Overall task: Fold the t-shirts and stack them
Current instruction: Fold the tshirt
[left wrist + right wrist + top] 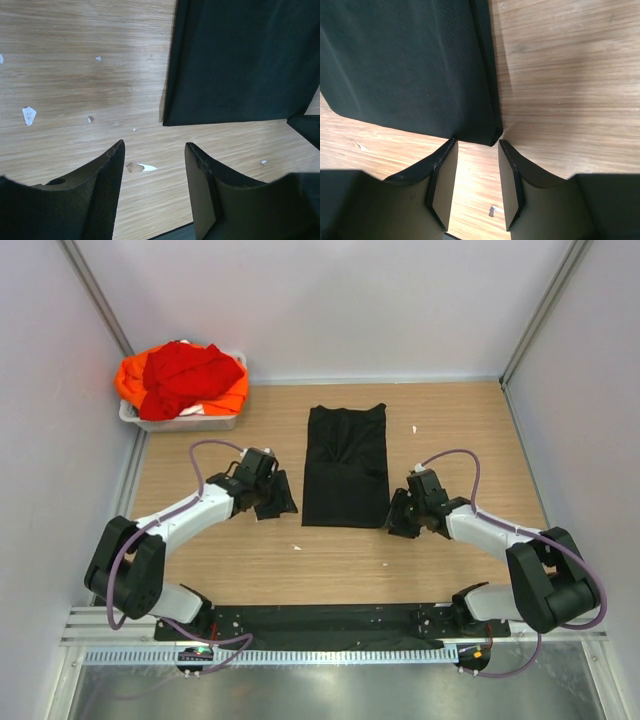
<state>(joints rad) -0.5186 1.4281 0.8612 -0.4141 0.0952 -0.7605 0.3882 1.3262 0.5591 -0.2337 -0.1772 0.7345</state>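
Observation:
The black t-shirt (pixel 346 466) lies folded into a long narrow strip in the middle of the wooden table. My left gripper (pixel 274 502) is open and empty just left of its near left corner; that corner shows in the left wrist view (pixel 240 65). My right gripper (pixel 398 516) is open and empty at the strip's near right corner (pixel 420 65), with the corner just ahead of the fingertips. The red t-shirt (pixel 185 375) lies crumpled on top of the orange t-shirt (pixel 228 396) in the white tub (pixel 185 422) at the back left.
Small white scraps lie on the table (pixel 29 115), one between my left fingers (pixel 145 167) and one right of the shirt (pixel 415 428). Grey walls close in the table on the left, back and right. A black rail (pixel 320 622) runs along the near edge.

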